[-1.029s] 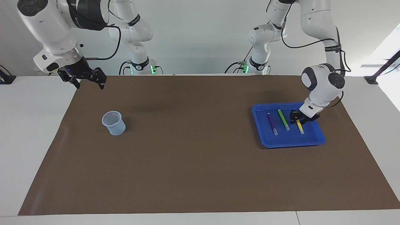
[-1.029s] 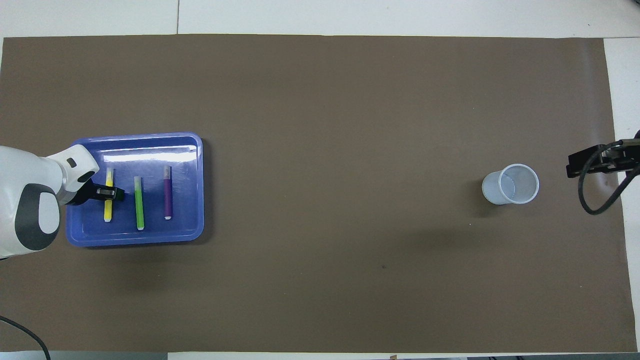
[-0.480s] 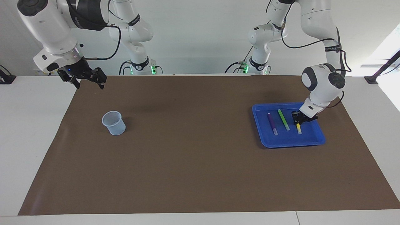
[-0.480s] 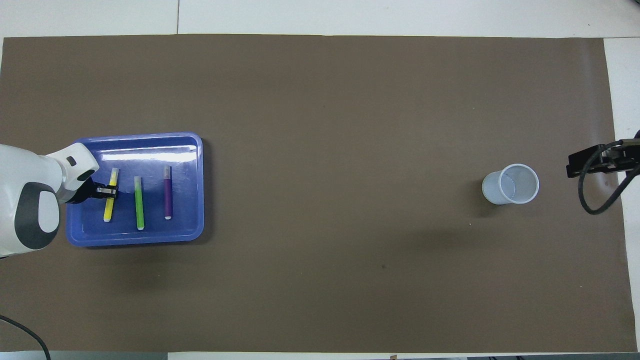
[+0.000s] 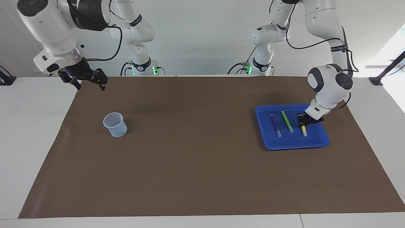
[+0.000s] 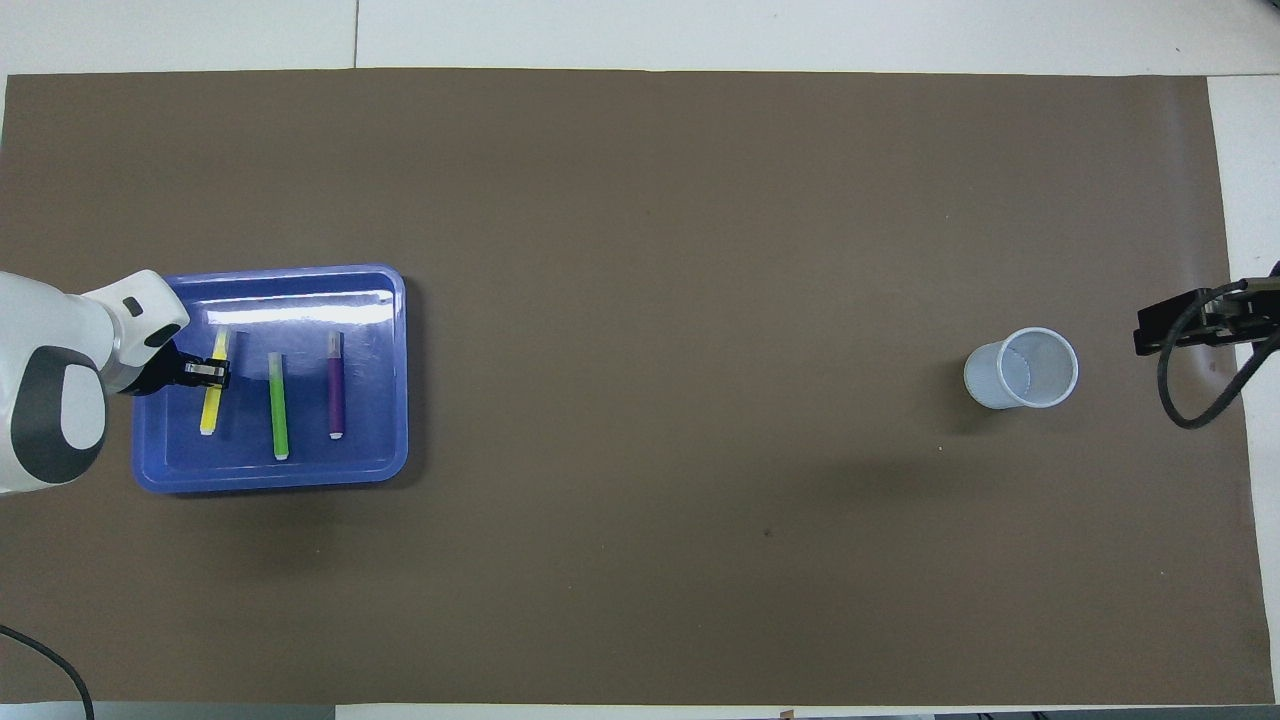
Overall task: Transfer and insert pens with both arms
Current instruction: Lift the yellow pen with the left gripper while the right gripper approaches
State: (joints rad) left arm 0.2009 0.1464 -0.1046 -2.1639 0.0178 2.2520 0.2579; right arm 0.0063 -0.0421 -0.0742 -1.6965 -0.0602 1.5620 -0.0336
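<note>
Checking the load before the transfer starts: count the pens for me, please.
3, all in the blue tray, side by side: purple pen nearest the cup's end, green pen in the middle, yellow pen gripped by the left tool. None seem hidden.

A glossy blue plastic tray point(image 6: 300, 470) and a translucent plastic cup point(image 6: 1020, 369) sit on matt brown paper point(image 6: 640, 550).
</note>
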